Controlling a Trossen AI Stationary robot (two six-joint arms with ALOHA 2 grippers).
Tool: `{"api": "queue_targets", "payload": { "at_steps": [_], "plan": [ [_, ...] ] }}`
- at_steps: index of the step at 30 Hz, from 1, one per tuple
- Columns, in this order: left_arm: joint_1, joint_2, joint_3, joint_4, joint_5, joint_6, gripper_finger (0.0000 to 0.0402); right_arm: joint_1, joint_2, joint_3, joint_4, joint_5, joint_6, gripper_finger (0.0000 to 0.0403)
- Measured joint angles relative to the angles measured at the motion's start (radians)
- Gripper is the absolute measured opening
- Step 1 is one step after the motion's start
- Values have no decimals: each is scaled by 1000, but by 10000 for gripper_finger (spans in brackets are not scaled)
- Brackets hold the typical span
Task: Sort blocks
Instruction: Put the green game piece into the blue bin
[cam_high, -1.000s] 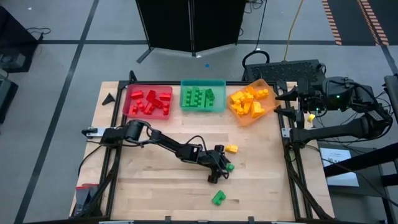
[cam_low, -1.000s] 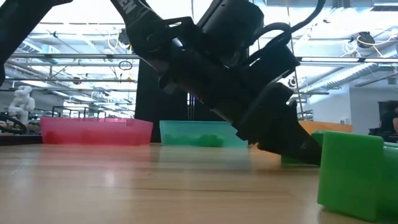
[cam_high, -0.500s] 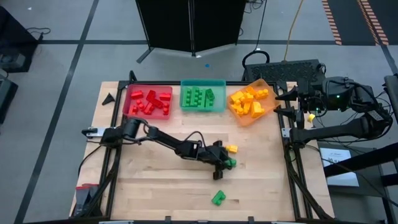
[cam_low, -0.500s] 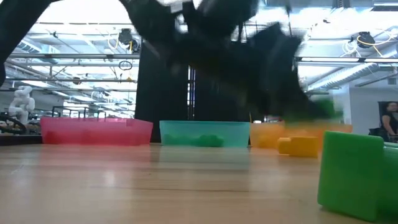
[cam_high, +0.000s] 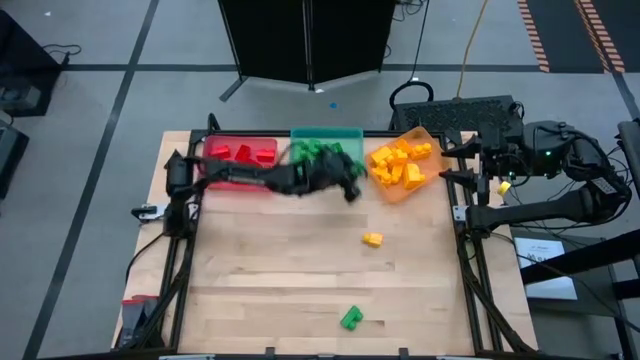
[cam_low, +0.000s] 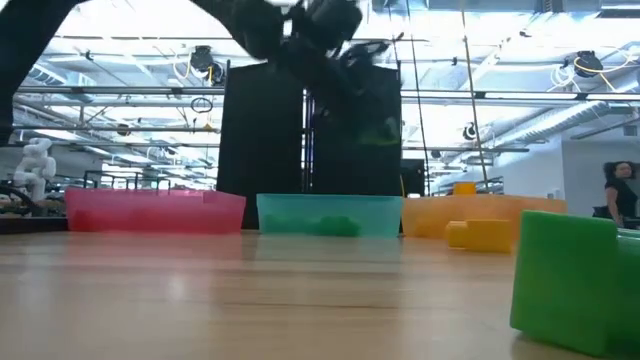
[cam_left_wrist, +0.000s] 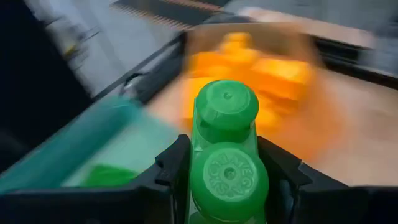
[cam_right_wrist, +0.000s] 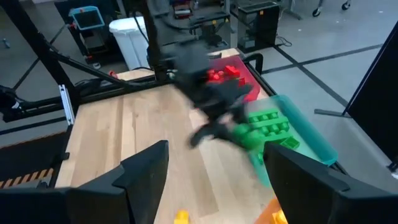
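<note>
My left gripper (cam_high: 349, 186) hangs above the table at the near rim of the teal tray (cam_high: 326, 135), shut on a green two-stud brick (cam_left_wrist: 225, 155). The teal tray holds several green bricks (cam_right_wrist: 268, 122), the red tray (cam_high: 238, 152) several red ones, and the orange tray (cam_high: 405, 165) several yellow ones. A yellow brick (cam_high: 372, 239) and a green brick (cam_high: 351, 318) lie loose on the table. My right gripper (cam_right_wrist: 214, 186) waits open past the table's right edge, with nothing between its fingers. My left gripper pinches the green brick by its two long sides (cam_left_wrist: 194, 163) between its two fingers (cam_left_wrist: 176, 163). The fingers lie along the brick, whose studs face the wrist camera. The brick is lifted clear of the table, over the near rim of the teal tray.
The three trays stand in a row along the table's far edge. Bare wood lies between them and the two loose bricks. In the low view the loose green brick (cam_low: 570, 270) stands close at the right, the yellow one (cam_low: 480, 233) behind it.
My left gripper has risen from the table's middle right, beside the yellow brick, and swung fast toward the far edge to the teal tray, rolling as it went. The green brick has left the table with it and is now lifted clear.
</note>
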Motion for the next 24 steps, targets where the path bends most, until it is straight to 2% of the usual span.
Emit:
{"api": "queue_targets", "payload": {
  "at_steps": [4, 7, 13, 16, 18, 22, 24],
  "plan": [
    [127, 6, -3, -32, 11, -80, 138, 0, 0, 0, 6, 0, -3, 258],
    [190, 17, -19, -35, 77, -122, 138, 0, 0, 0, 6, 0, 2, 258],
    [227, 14, -31, -93, 116, -150, 138, 0, 0, 0, 6, 0, 2, 258],
    [228, 15, -33, -114, 125, -89, 145, 0, 0, 0, 6, 0, 2, 258],
    [228, 15, -33, -112, 123, -72, 198, 0, 0, 0, 6, 0, 1, 258],
    [228, 15, -32, -112, 121, -75, 333, 0, 0, 0, 6, 0, 1, 258],
    [228, 15, -32, -116, 124, -75, 375, 0, 0, 0, 6, 0, 1, 258]
  ]
}}
